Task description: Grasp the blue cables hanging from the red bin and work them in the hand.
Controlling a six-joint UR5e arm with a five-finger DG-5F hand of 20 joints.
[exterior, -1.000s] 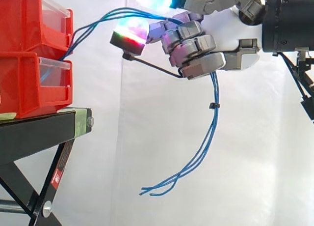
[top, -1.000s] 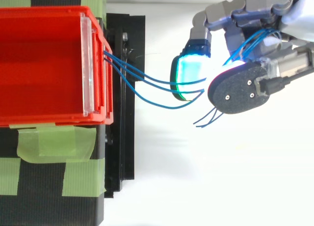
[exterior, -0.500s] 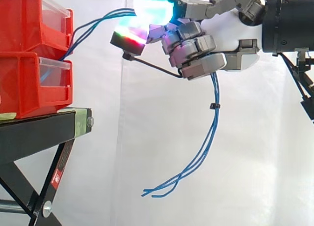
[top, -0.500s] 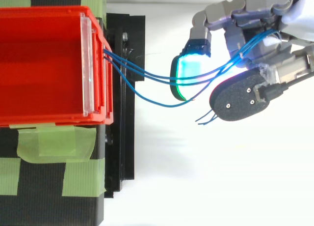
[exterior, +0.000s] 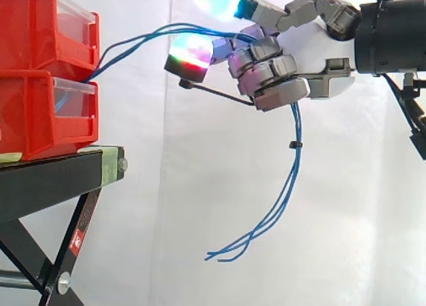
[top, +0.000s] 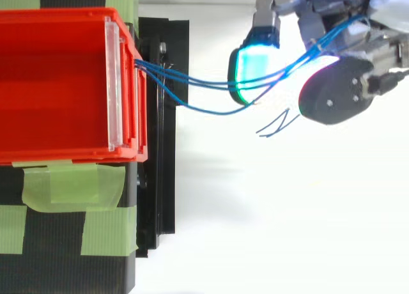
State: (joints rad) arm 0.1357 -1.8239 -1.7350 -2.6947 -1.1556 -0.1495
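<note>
Thin blue cables (exterior: 133, 36) run from the lower red bin rightward into my hand (exterior: 313, 53) and hang out below it as a loose bundle (exterior: 283, 199) bound by a small black tie. From above, the cables (top: 192, 89) leave the red bin (top: 57, 83) and pass over a glowing cyan fingertip (top: 250, 67) into the hand (top: 332, 25). The fingers are curled round the cables, with the thumb raised above them. The cables' free ends (top: 275, 124) dangle below.
The lower red bin (exterior: 46, 116) sits under the upper one on a black stand (exterior: 60, 179) marked with green tape (top: 70, 185). The white curtain fills the background to the right of the stand.
My hand has shifted right and slightly away from the bin, pulling the cables tauter. The thumb has lifted again, and the dangling ends have swung right.
</note>
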